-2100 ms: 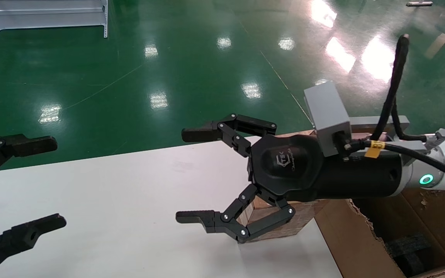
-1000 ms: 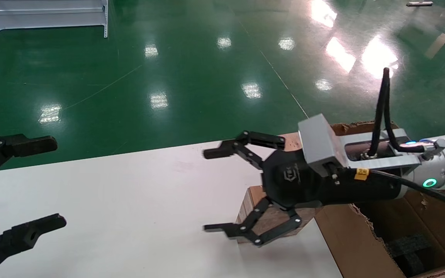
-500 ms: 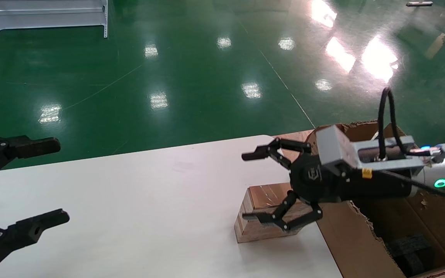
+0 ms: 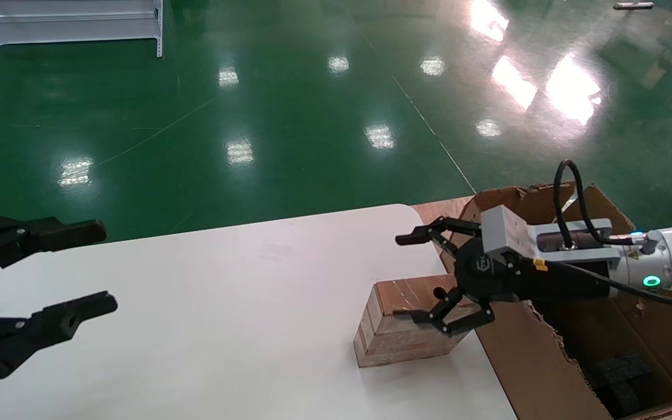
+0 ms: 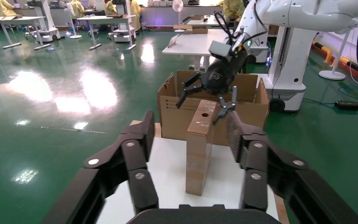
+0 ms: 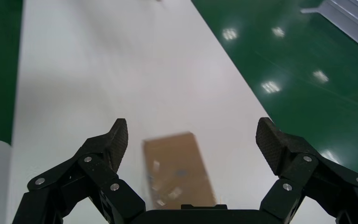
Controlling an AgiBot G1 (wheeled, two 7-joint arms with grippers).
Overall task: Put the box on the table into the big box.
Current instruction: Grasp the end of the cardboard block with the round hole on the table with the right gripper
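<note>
Overhead, the right hand [image 4: 409,277] gapes wide above the glossy, stripe-sided cardboard box [image 4: 404,330].

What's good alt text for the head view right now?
The right gripper, jaws open, hovers over the small brown box standing near the right end of the white table, beside the big torn carton. The left gripper, also open, sits over the table's left end.
</note>
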